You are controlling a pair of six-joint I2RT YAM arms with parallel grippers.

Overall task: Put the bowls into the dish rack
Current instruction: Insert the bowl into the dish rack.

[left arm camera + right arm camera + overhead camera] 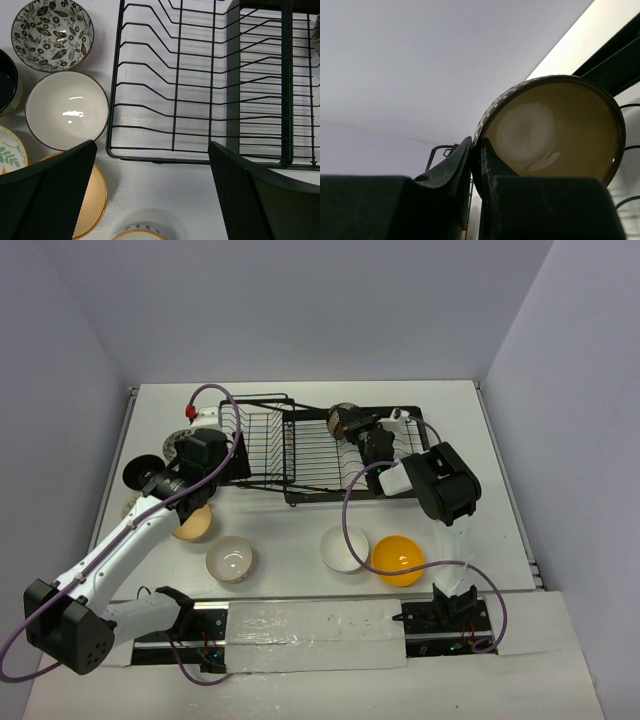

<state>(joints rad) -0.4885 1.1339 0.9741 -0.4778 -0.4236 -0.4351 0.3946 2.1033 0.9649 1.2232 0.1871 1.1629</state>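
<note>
The right end effector (pixel 476 150) pinched the rim of a brown bowl (pixel 555 130) at the dish rack (pixel 175 100); the left end effector (pixel 151 147) hung wide open, empty.

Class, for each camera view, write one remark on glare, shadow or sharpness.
Top view: soft, even light on the table. Left wrist view: a glare streak inside the white bowl, striped wire shadows under the dish rack. Right wrist view: a pale, blurred reflection inside the brown bowl; the right claw's fingers gripping it are nearly black.
</note>
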